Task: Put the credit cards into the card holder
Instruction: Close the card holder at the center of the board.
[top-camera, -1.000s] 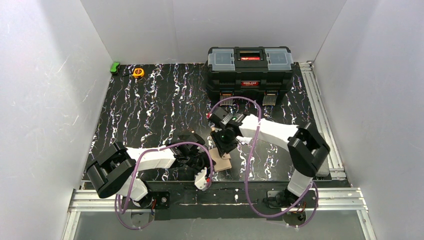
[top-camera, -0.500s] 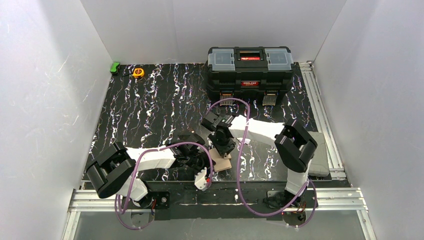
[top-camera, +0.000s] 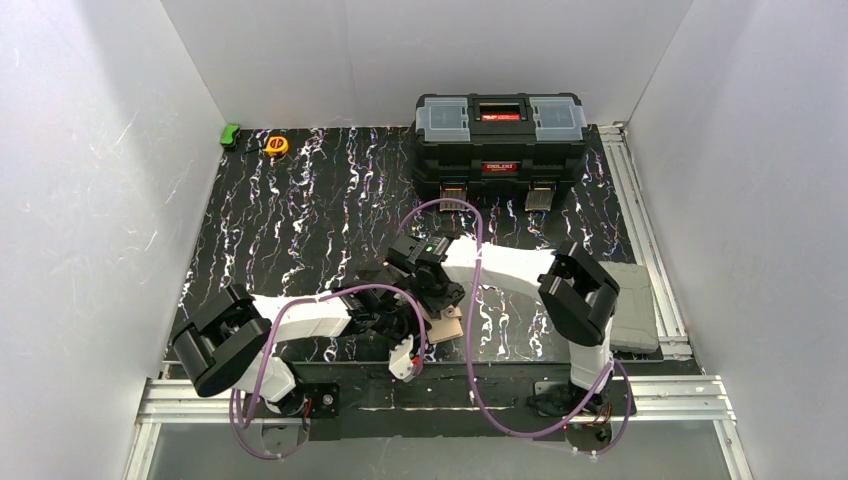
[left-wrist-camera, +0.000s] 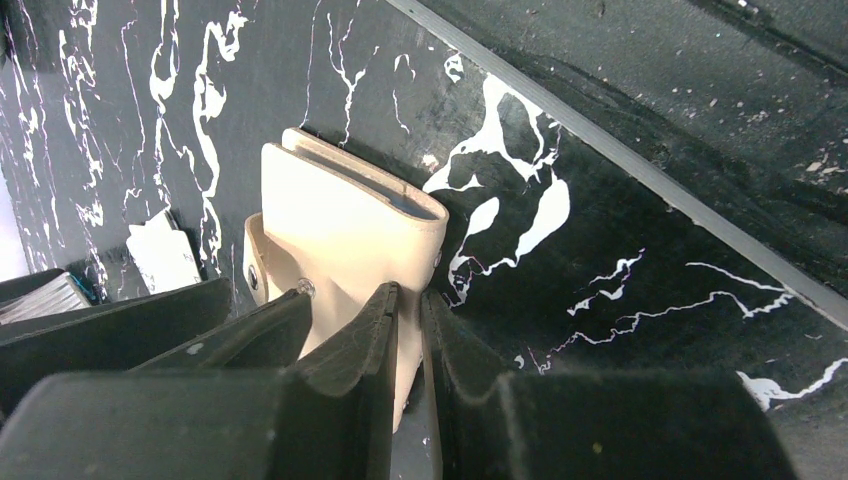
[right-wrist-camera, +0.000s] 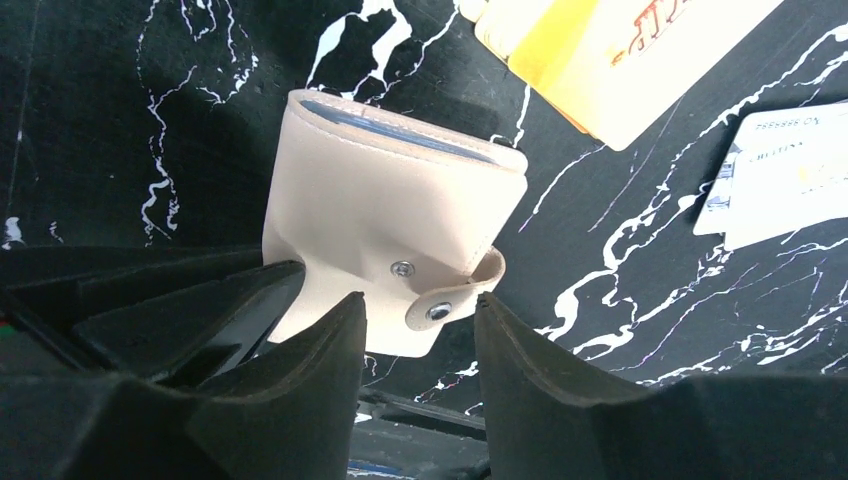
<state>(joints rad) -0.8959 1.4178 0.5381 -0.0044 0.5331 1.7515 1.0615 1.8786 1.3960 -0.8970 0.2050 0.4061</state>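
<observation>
Entry: the card holder (left-wrist-camera: 340, 220) rested on the black marbled bench (top-camera: 300, 220) near its front edge, between the two arms. It was folded, with pale blue lining showing along its open edge. Its snap tab (right-wrist-camera: 458, 297) was undone and curled off one side.

The left pincer (left-wrist-camera: 408, 300) was clenched on the card holder. Its fingers stood almost together, with a corner of the cream cover pinched between them. The right pincer (right-wrist-camera: 420, 310) was released, jaws apart, poised over the tab end of the holder with the snap tab in the gap. We could not tell whether either of its fingers touched the cover.

The orange card (right-wrist-camera: 600, 70) lay flat on the bench just beyond the holder, outside it. A white card (right-wrist-camera: 790, 170) with printed lines lay near the orange one, apart from the holder.

At the far edge of the bench stood a black toolbox (top-camera: 500, 135). A yellow tape measure (top-camera: 277, 145) and a small green object (top-camera: 230, 135) sat in the far left corner.
</observation>
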